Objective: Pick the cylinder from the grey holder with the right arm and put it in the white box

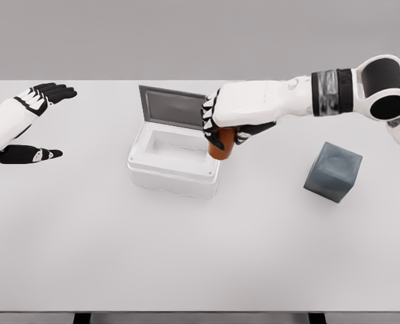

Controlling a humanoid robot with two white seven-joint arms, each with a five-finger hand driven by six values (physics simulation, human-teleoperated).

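Observation:
My right hand (pixel 221 132) is shut on the orange-brown cylinder (pixel 222 146), holding it over the right rim of the white box (pixel 173 172). The cylinder's lower end shows below the fingers; its top is hidden by the palm. The box stands open near the table's middle, its grey lid (pixel 171 108) tilted up at the back, and I see nothing inside it. The grey holder (pixel 333 171), a dark cube, stands apart to the right of the hand. My left hand (pixel 41 125) rests at the far left with its fingers spread, holding nothing.
The white table (pixel 200 263) spans the view, its front edge near the bottom of the picture. The right forearm stretches from the upper right across the back of the table, passing above the grey holder.

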